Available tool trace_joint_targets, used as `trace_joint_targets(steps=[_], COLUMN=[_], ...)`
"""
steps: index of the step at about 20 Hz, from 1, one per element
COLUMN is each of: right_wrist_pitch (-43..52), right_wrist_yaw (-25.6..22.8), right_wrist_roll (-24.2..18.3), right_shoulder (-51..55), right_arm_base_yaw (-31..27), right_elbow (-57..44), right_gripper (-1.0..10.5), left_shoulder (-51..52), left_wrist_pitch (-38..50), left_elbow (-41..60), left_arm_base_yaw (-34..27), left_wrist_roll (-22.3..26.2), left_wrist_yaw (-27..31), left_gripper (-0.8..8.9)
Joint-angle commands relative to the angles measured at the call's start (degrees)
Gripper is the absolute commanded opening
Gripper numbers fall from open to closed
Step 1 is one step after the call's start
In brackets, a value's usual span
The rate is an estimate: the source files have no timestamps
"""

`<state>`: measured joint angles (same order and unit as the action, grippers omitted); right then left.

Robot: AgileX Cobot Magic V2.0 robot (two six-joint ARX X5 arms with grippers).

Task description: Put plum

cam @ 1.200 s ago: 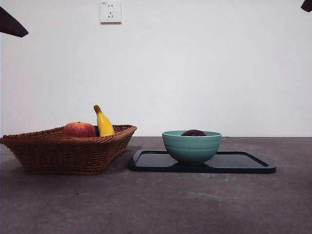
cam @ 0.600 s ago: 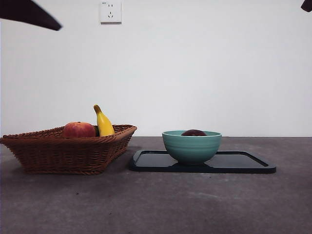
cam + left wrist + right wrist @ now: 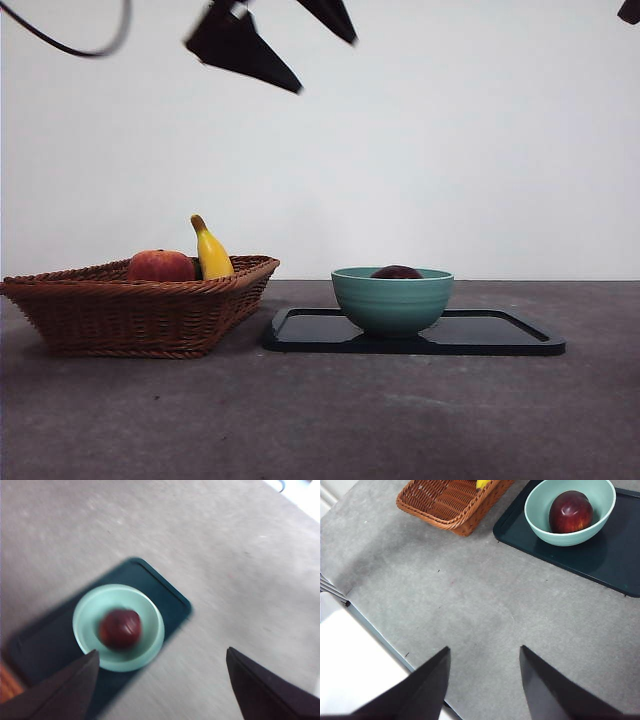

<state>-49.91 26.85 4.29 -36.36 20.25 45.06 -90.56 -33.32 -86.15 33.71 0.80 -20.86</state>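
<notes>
The plum [image 3: 397, 272] sits inside a teal bowl [image 3: 392, 302] just right of the frame's centre in the front view, only its dark top showing above the rim; from the right wrist camera it is plain to see, glossy and maroon [image 3: 570, 511], resting on the bowl's floor [image 3: 540, 507], touched by nothing. The bowl stands on the left part of a dark flat tray [image 3: 500, 335] lying on the grey table [image 3: 320, 420].

To the left of the tray, just beside it, is a brown wicker basket [image 3: 140, 310]; a red-orange apple [image 3: 160, 266] and a yellow banana [image 3: 211, 252] rise above its edge, the banana tilted with its tip upward.

The left gripper [image 3: 270, 40] hangs at the upper left of the front view, dark and high over the gap between basket and bowl; its jaws stand wide apart and hold nothing. Its own camera, somewhat blurred, looks down on the bowl [image 3: 150, 605] with the plum [image 3: 120, 628] in it, well below.

The right gripper [image 3: 485, 680] waits away from the fruit, seen in the front view only as a black tip at the top right corner; its jaws are parted and empty, over bare table near the table's edge.
</notes>
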Motion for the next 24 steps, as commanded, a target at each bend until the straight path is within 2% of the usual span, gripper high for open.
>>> trace_joint_targets(steps=[1,4,10,15,24], right_wrist_pitch=[0.52,0.52,0.04,-0.98,-1.18], right_wrist_yaw=[0.2,0.2,0.2,0.2,0.17], right_wrist_roll=[-0.46,-0.48,-0.46,-0.44,-0.42], right_shoulder=[-0.22,-0.22,-0.22,-0.22,-0.22], right_arm_base_yaw=[0.31,0.31,0.31,0.31,0.31], right_elbow=[0.2,0.2,0.2,0.2,0.2], right_gripper=[2.2,2.2,2.2,2.2,2.2], left_shoulder=[-6.14,-12.48,-21.03,-25.94,-30.45], left_wrist_pitch=[2.38,5.73,13.18,15.1,15.56], left_elbow=[-4.07,-6.82,-7.32,-7.32,-7.32], left_arm_base_yaw=[1.33,2.43,3.54,4.42,5.29], left_wrist_roll=[2.01,3.15,4.81,5.22,8.81], left_wrist_yaw=[1.88,4.87,6.62,6.93,9.11], left_gripper=[4.11,4.1,4.1,4.1,4.06])
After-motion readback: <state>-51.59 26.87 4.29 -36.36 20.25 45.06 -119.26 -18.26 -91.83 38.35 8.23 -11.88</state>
